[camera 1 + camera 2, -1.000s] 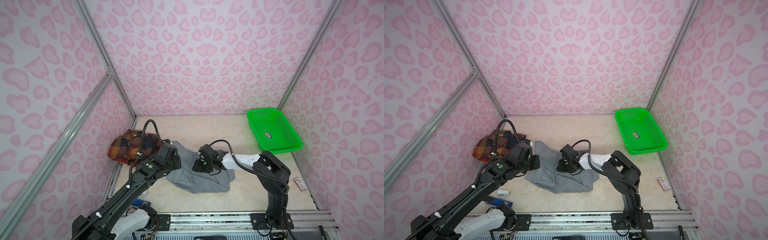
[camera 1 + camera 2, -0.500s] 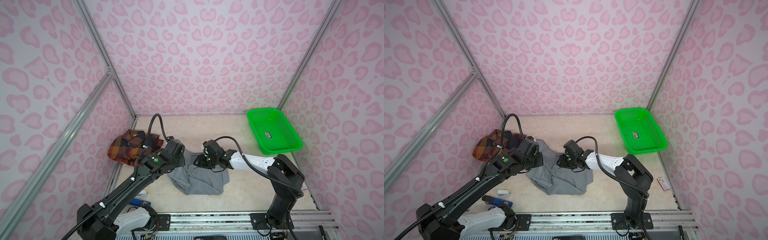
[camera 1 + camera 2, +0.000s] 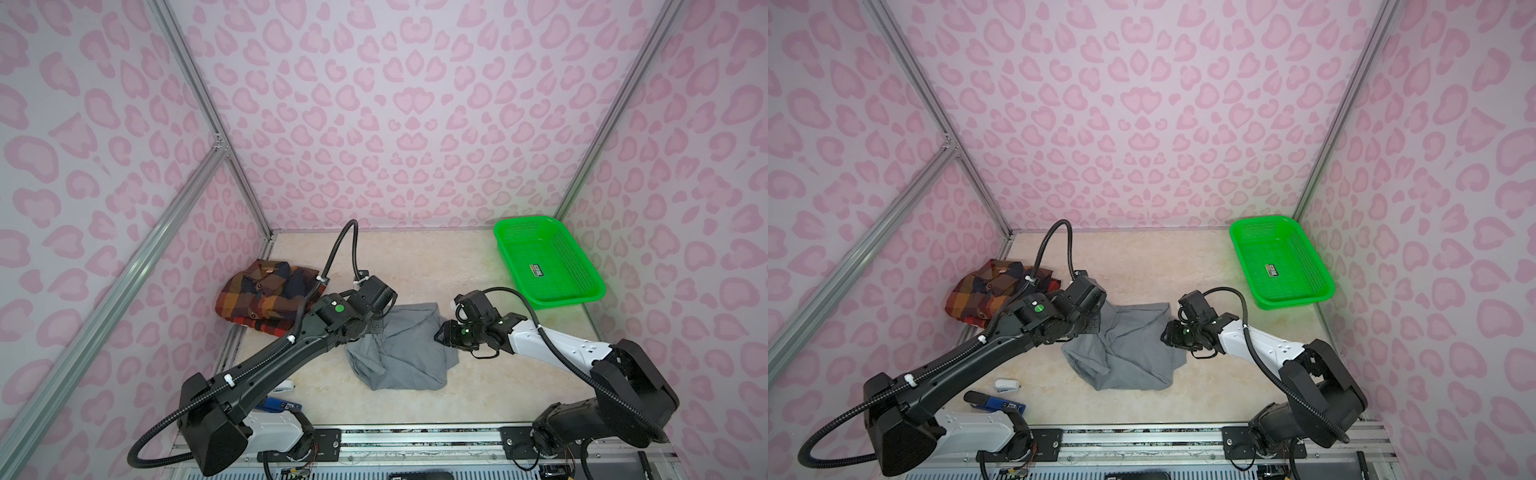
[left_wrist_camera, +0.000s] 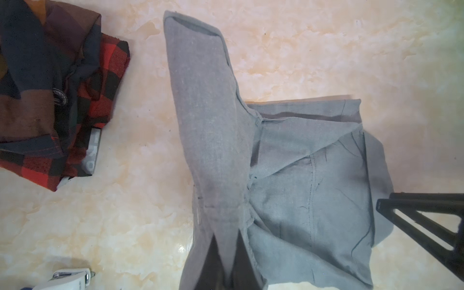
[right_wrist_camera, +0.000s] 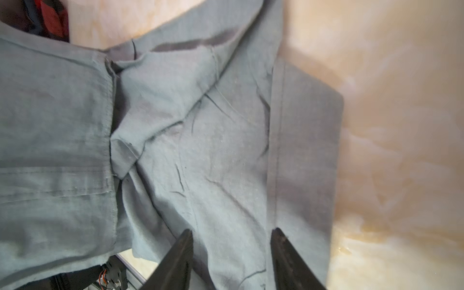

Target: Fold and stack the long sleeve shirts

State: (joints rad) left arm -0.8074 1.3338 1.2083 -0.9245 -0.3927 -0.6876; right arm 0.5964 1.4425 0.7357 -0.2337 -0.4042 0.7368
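Left wrist view first. Shows the left gripper (image 4: 226, 241) with jaws pressed together on a long ridge of the gray shirt (image 4: 313, 188), cloth pinched between the dark fingers (image 4: 213, 261). Shows the plaid shirt (image 4: 50, 100) lying apart from the gray one, with bare table (image 4: 301, 50) between them.

From the right wrist, finds the right gripper (image 5: 231, 233) with jaws standing apart and gray cloth spread beneath and between the two fingers (image 5: 180, 258); cannot tell whether either finger touches it.

In both top views, places the gray shirt (image 3: 407, 353) rumpled near the middle of the table, between the two grippers: left gripper (image 3: 376, 326) at its far left corner, right gripper (image 3: 441, 332) at its right edge. Puts the plaid shirt (image 3: 266, 295) folded up by the left wall, well apart from the green basket (image 3: 525, 220) in the far right corner. Picks out a white stapler (image 3: 1008, 385) and a blue-and-black object (image 3: 1000, 405) on the table near the left arm's base.
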